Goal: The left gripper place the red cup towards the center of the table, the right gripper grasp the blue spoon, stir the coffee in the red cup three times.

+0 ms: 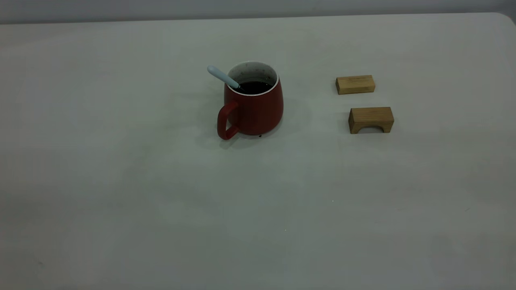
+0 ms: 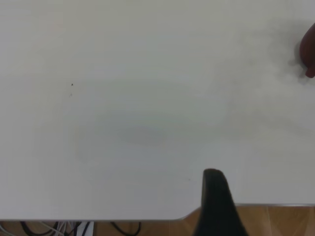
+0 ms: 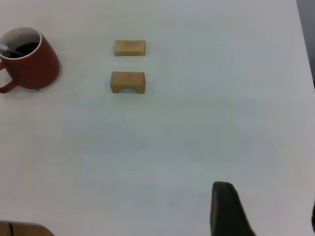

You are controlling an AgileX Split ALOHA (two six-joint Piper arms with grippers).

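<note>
The red cup (image 1: 258, 106) stands upright near the middle of the table (image 1: 121, 181), its handle toward the front left. Dark coffee (image 1: 254, 87) fills it. The blue spoon (image 1: 223, 76) rests in the cup, its pale handle leaning out over the rim to the left. Neither gripper shows in the exterior view. My left gripper (image 2: 263, 196) hangs over the table's edge, far from the cup (image 2: 309, 51); one dark finger (image 2: 215, 196) shows with a wide empty gap beside it. My right gripper (image 3: 268, 201) is open and empty, far from the cup (image 3: 32, 64).
Two tan wooden blocks lie right of the cup: a flat one (image 1: 355, 84) behind and an arched one (image 1: 371, 119) in front. The table's edge (image 2: 147, 216) runs below the left gripper, with wooden floor and cables beyond it.
</note>
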